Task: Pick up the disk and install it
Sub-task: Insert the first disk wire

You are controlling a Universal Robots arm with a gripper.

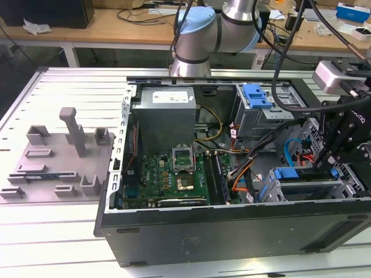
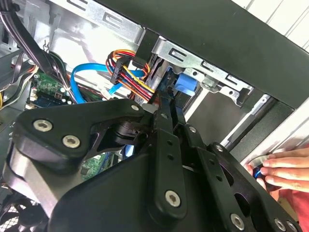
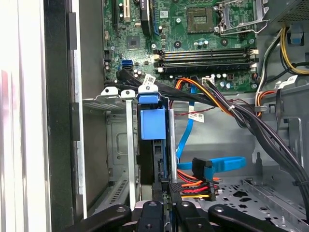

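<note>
One case: open black desktop tower (image 1: 232, 231) lying on its side, lower middle of the exterior view; green motherboard (image 1: 168, 176), grey power supply box (image 1: 165, 119), bundles of coloured cables (image 3: 212, 101) inside
Drive cage: grey metal bay (image 1: 307, 185) at the exterior view's lower right, with the disk sitting in it
Disk: blue plastic carrier with end tab (image 3: 152, 118), standing edge-on in the bay, drive body mostly hidden
Claw: black two-finger gripper (image 3: 164, 191) closed down narrow on the disk's near edge
Hand: a person's fingers (image 2: 285, 166) out beyond the case, holding a small dark and blue thing
Surface: ribbed light-grey metal table (image 1: 69, 84), grey fixture blocks (image 1: 64, 150) at left
Room: wooden bench (image 1: 116, 23) along the top
</note>
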